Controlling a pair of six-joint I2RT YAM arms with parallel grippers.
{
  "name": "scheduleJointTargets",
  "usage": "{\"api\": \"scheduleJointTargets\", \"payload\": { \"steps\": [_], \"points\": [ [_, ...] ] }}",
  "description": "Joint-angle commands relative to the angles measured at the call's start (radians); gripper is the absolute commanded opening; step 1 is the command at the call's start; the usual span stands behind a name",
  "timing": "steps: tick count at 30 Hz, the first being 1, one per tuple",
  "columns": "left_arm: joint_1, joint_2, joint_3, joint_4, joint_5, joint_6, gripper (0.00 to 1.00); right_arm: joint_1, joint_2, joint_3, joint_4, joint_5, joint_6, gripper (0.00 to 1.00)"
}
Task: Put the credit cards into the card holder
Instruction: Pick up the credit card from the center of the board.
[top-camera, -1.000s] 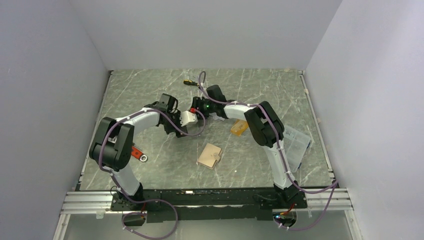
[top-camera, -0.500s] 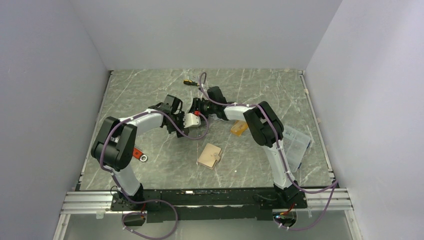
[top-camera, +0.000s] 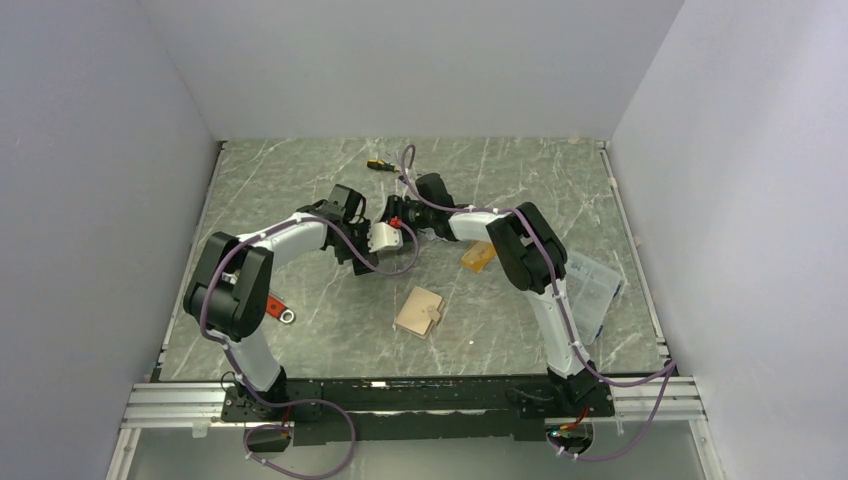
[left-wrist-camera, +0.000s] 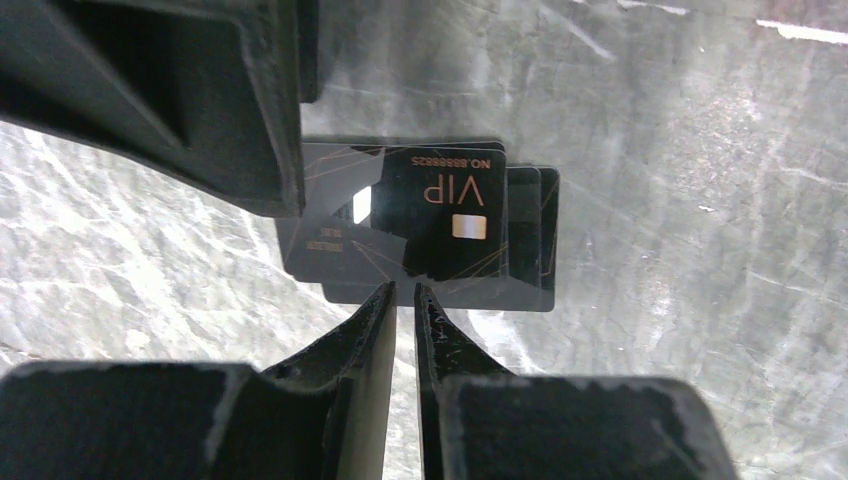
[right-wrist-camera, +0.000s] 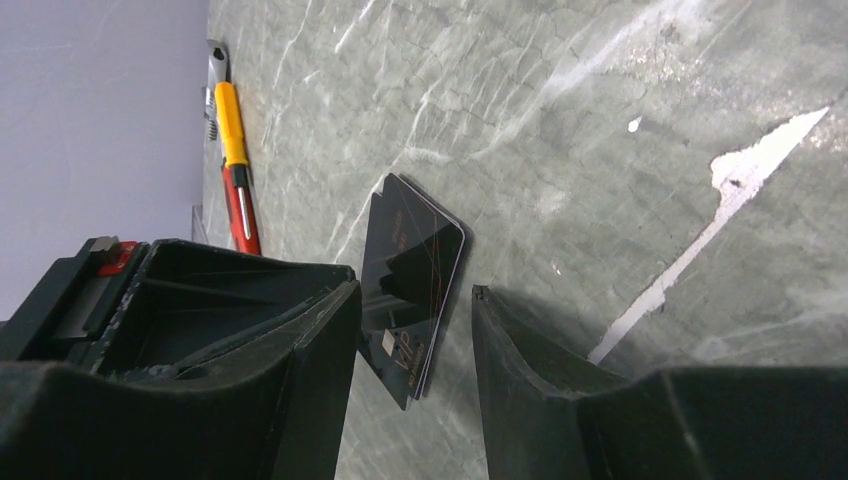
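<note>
Fanned stack of dark credit cards (left-wrist-camera: 455, 215), top one marked VIP, sits between both grippers at mid-table (top-camera: 300, 180). Right gripper (right-wrist-camera: 415, 300): fingers parted, straddling the stack, clearance visible on one side. Left gripper (left-wrist-camera: 402, 292): jaws drawn to a narrow slit at the stack's near edge; whether it grips a card cannot be told. Card holder (top-camera: 421, 312) lies closed nearer the bases, well apart. Orange card (top-camera: 478, 255) lies beside the right arm.

Left gripper (left-wrist-camera: 402, 290) pokes up from the bottom, its two black tips just a thin slit apart, right at the lower edge of the credit cards (left-wrist-camera: 440, 225). Top card's black, with an upside-down coppery "VIP" and a small gold chip. More dark cards peek out on the right and below. A big black block (left-wrist-camera: 170, 90) covers the stack's upper left corner. Grey marble table (left-wrist-camera: 690, 150) behind.
</note>
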Motion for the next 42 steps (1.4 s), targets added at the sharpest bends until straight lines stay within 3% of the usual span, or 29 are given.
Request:
{"api": "scheduleJointTargets", "payload": {
  "steps": [1,12,24,35,42],
  "points": [
    [0.005,-0.036,0.053,-0.018,0.040,0.007,0.18,-0.004,0.049,0.050,-0.091,0.045,-0.016,0.48],
    [-0.001,0.038,0.011,0.075,-0.069,0.086,0.16,0.013,0.060,0.109,-0.189,0.100,-0.024,0.50],
    [-0.026,0.060,-0.025,0.103,-0.076,0.099,0.14,0.033,0.063,0.110,-0.274,0.138,0.007,0.50],
    [-0.050,0.087,-0.007,0.083,-0.057,0.096,0.12,0.041,0.040,0.037,-0.152,0.052,0.109,0.50],
    [-0.054,0.085,-0.022,0.098,-0.072,0.108,0.11,0.031,0.020,-0.029,0.020,-0.052,0.227,0.48]
  ]
}}
